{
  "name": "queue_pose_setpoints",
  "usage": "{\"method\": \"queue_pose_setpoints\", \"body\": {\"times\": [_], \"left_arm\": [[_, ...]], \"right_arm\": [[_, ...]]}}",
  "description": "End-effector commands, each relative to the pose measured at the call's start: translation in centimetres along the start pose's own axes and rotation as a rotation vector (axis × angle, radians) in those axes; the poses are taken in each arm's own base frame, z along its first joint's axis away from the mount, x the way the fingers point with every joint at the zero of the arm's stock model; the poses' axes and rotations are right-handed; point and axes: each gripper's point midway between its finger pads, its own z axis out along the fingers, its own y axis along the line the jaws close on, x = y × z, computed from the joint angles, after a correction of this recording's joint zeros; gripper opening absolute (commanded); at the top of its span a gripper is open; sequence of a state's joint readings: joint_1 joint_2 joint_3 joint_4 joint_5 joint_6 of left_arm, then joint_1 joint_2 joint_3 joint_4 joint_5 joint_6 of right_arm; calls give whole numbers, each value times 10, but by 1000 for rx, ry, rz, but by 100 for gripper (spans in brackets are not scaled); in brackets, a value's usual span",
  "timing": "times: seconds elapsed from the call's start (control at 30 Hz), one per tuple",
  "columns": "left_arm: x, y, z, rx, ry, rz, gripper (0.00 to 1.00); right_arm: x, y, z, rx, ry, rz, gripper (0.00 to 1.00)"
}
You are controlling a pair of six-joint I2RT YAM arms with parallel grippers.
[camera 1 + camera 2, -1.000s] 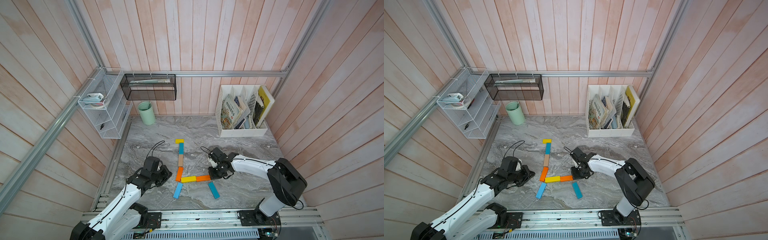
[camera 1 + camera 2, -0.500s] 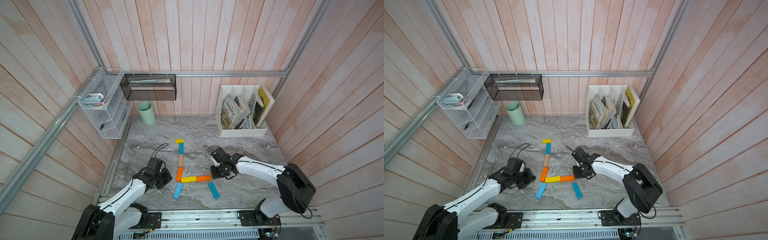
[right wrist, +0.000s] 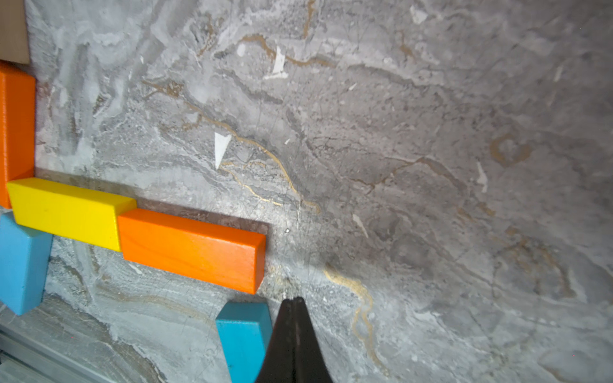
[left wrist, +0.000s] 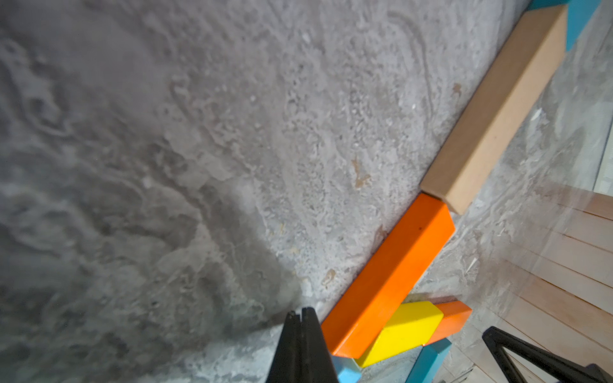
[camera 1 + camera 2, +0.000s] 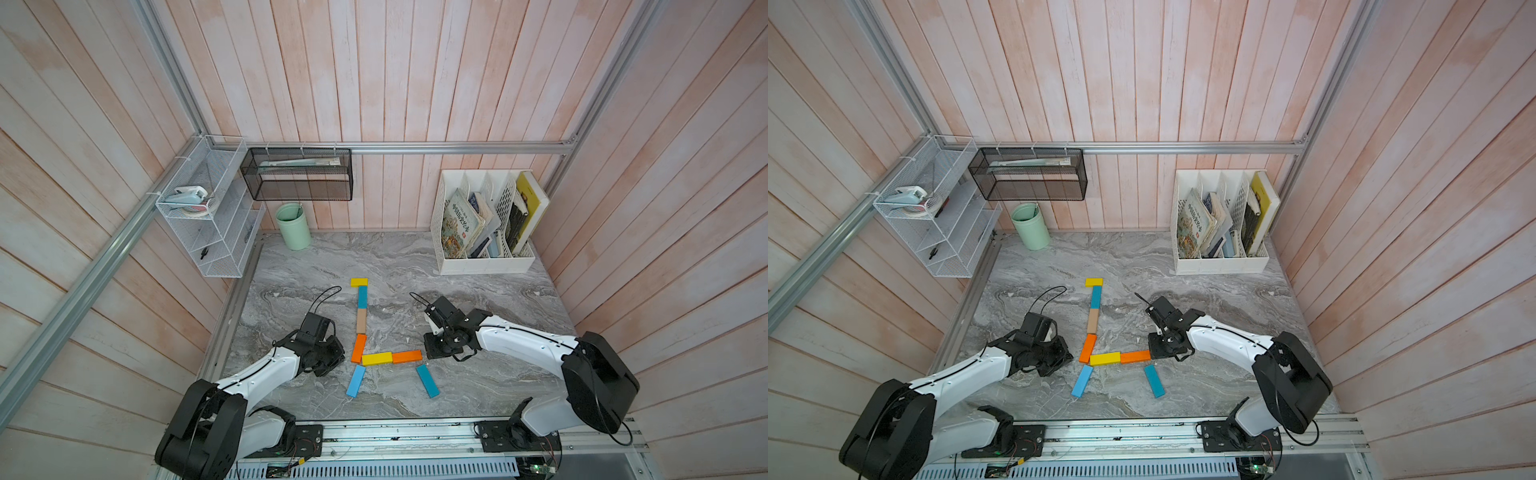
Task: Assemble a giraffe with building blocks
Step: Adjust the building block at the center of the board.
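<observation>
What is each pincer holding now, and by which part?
Nothing. The left pincer and the right pincer are both shut and empty, beside the giraffe.

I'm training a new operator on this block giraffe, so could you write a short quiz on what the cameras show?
1. True or false: the left fingers and the right fingers are both shut and hold no block.
2. What colour is the crosswise head block? A yellow, B tan, C teal.
3. How many blocks lie in line between that head block and the body bar?
Key: 1 true; 2 A; 3 three (teal, tan, orange).
</observation>
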State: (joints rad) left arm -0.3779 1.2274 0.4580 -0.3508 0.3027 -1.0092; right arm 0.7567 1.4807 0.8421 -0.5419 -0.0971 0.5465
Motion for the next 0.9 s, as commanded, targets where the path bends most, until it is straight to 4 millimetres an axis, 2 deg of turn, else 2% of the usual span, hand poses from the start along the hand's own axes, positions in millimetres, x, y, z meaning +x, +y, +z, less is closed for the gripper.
{"method": "queue_pose_setpoints", "body": {"times": [0.0, 0.3, 0.87], "left_arm": [[-2, -4, 1, 11, -6, 20, 0], [11, -9, 7, 17, 30, 28, 0], [16, -15, 12, 29, 50, 27, 0]], "right_arm": [[0, -4, -1, 18, -12, -2, 0], [2, -5, 2, 13, -6, 0, 0], [4, -4, 5, 8, 0, -5, 0]]}}
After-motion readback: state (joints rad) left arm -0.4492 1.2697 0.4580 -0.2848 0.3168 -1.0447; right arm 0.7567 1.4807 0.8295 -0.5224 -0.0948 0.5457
